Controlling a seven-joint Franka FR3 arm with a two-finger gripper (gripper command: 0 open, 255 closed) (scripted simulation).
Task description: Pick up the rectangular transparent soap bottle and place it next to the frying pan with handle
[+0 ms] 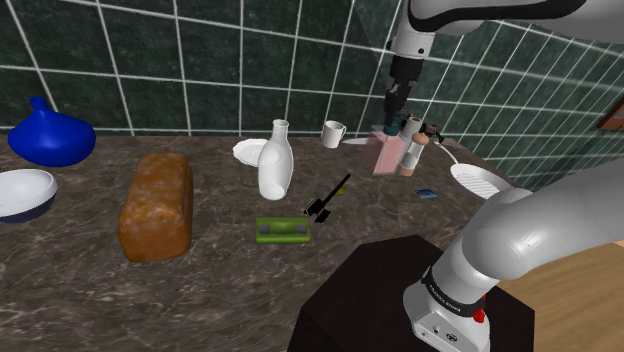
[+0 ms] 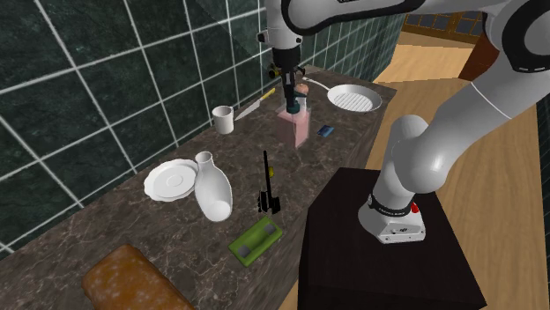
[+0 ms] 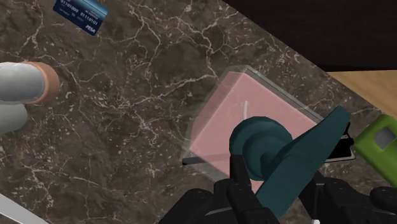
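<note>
Bottle (image 1: 390, 152) of pink soap, lifted above the counter (image 1: 220, 270), toward the pan end, about midway between back and front edges, near the white pan (image 1: 478, 182). Gripper (image 1: 399, 112) right on top at the teal pump (image 3: 257, 143); it grips. Bottle looks rigid, smooth, likely slippery, some weight from the liquid. Flat body sides seem the safer hold; held by the pump it may swing or slip
</note>
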